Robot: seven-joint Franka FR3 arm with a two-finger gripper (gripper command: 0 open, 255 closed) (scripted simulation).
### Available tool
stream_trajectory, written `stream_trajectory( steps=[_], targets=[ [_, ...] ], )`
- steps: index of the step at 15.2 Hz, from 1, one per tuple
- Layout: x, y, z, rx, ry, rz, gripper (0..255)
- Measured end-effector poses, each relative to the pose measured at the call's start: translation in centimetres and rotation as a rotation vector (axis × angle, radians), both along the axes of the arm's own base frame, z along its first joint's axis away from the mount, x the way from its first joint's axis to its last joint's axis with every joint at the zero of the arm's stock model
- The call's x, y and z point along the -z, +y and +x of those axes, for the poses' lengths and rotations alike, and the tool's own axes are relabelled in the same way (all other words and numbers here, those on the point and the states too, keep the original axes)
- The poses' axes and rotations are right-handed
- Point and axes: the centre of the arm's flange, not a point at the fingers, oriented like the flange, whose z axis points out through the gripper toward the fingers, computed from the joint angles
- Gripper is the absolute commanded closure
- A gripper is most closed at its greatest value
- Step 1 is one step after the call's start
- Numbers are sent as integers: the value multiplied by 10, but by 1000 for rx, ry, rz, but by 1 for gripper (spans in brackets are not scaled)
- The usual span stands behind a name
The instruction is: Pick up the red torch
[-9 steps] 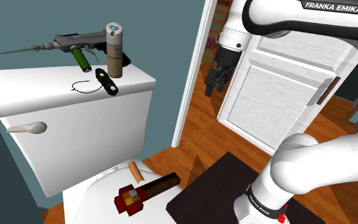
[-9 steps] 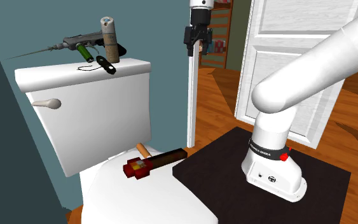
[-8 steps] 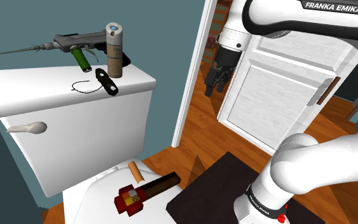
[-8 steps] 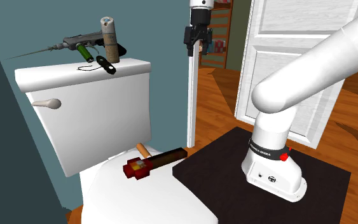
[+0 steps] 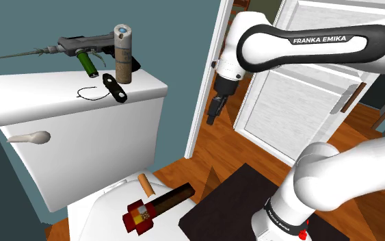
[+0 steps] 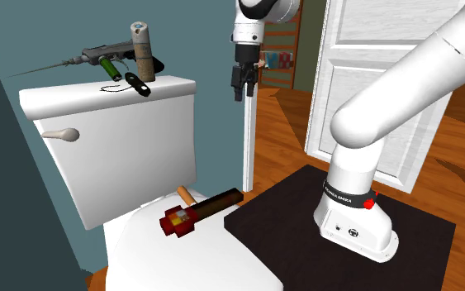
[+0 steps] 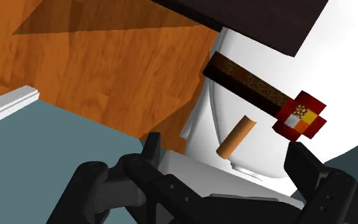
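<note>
Since the earlier frame, the all-black two-finger claw [image 5: 213, 118] had been carried lower and toward the shoulder view's left, away from the white panelled door [image 5: 300, 103] and nearer the toilet. In the wrist view its fingers [image 7: 153, 153] were seen spread wide, with nothing clasped or touched between them. The claw was held in the air over the orange wood floor [image 5: 204, 154], well apart from the torch.

Nearest in the shoulder view, the flat black stand top [image 5: 225, 198] was cut off by the lower edge, as was the white toilet lid [image 5: 95, 218] just beside it. The red torch [image 5: 158, 205] was laid flat on that lid. A blocky red head with a yellow and white patch was shown, joined to a dark brown speckled shaft pointed toward the stand. Whether the shaft's end overhung the lid could not be told. A short orange cylinder [image 5: 145, 183] was laid near the shaft, apart from it.

Farther back, on the white tank [image 5: 88, 144], a grey gun-shaped tool with a green grip [image 5: 81, 46], an upright tan can [image 5: 122, 53] and a small black object with a thin cord [image 5: 114, 87] were set. The kind of that last object could not be made out.
</note>
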Motion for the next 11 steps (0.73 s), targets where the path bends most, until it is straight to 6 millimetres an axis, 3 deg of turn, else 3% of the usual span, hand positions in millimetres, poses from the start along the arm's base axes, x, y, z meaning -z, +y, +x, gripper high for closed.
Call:
stream_trajectory(
  steps=[11],
  targets=[
    [130,56,23,-438,-9,26,0]
  ],
)
